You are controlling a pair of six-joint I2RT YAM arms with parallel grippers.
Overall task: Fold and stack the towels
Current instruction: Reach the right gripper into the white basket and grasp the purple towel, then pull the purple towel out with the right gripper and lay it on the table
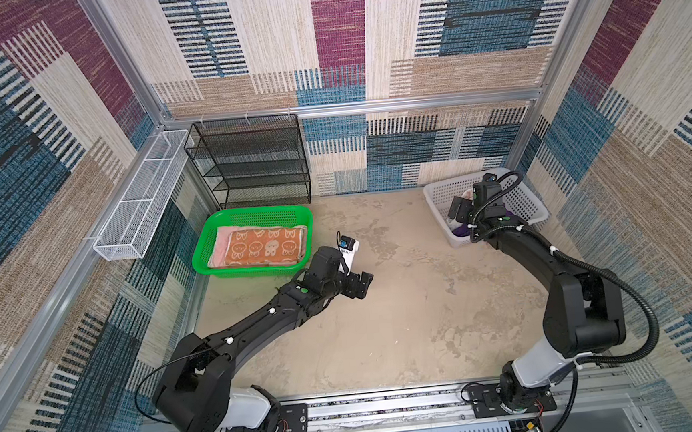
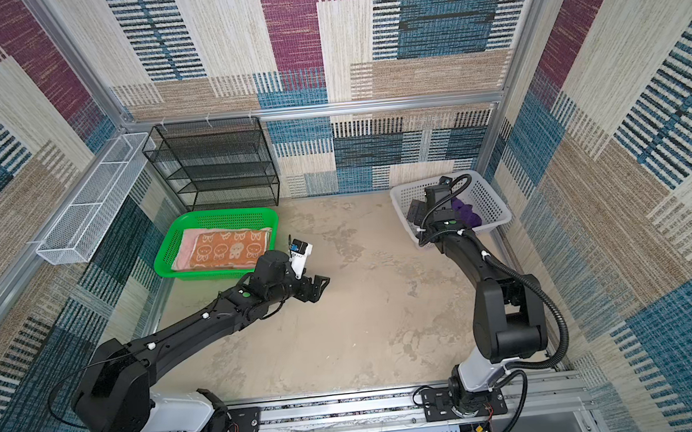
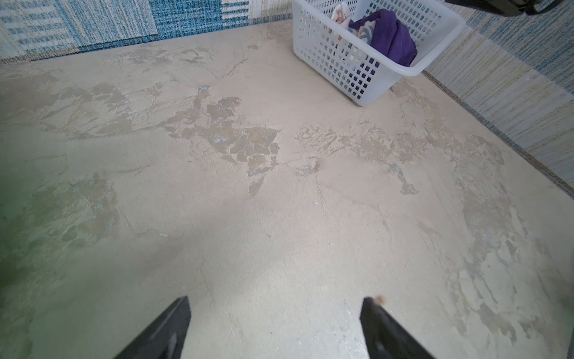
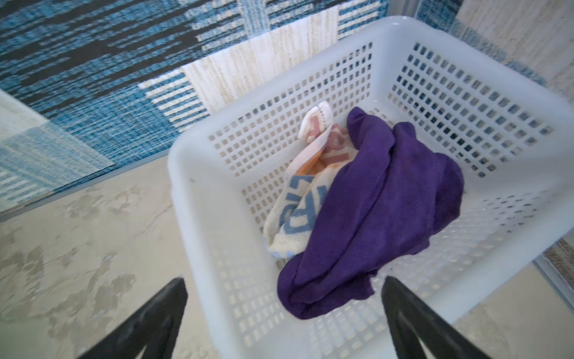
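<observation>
Two towels [image 1: 255, 248] lie stacked in the green basket [image 1: 252, 212]; right gripper [image 4: 284, 279] hangs spread over the purple towel [image 4: 388, 202], seemingly to grab it; left gripper [image 3: 276, 299] spread, empty.

Top views overhead, facing down; wrist views low, sharing white basket [image 4: 192, 199].

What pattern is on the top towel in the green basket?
The top towel is orange with white cartoon faces, clearest in a top view.
</observation>
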